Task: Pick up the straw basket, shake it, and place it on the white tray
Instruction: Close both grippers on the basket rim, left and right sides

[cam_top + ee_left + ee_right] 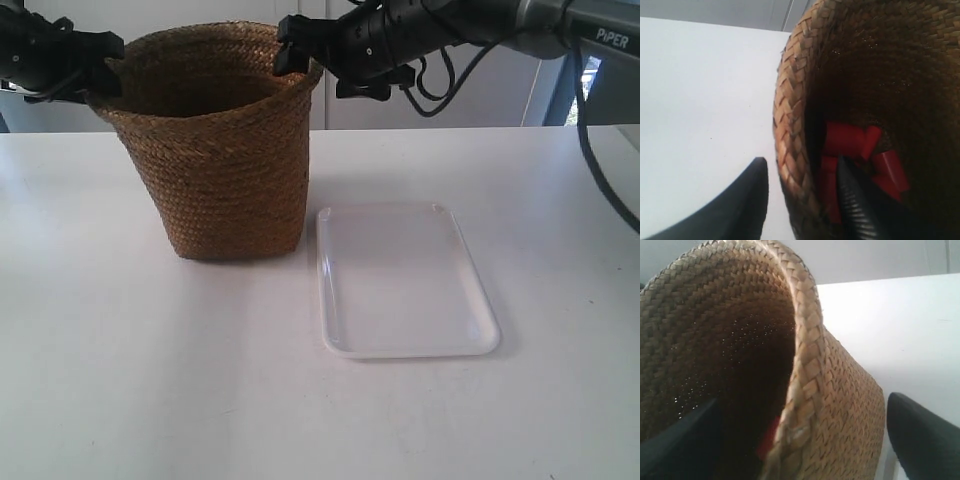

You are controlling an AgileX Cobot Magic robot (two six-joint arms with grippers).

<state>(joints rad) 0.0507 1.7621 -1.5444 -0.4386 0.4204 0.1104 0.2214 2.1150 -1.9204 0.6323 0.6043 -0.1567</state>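
Note:
The brown straw basket (215, 150) stands upright on the table, just beside the white tray (400, 280), which lies flat with nothing in it. My left gripper (801, 160) is open astride the rolled rim (790, 115), one finger outside and one inside, with a gap showing at the outer finger. My right gripper (803, 400) is open wide astride the opposite rim (807, 355). In the exterior view the arm at the left (100, 65) and the arm at the right (295, 45) sit at the two sides of the rim.
Several red blocks (850, 140) lie in the bottom of the basket; a red patch (771, 437) also shows inside it. The white table (150, 380) stretches in front. Black cables (440, 80) hang from the arm at the exterior view's right.

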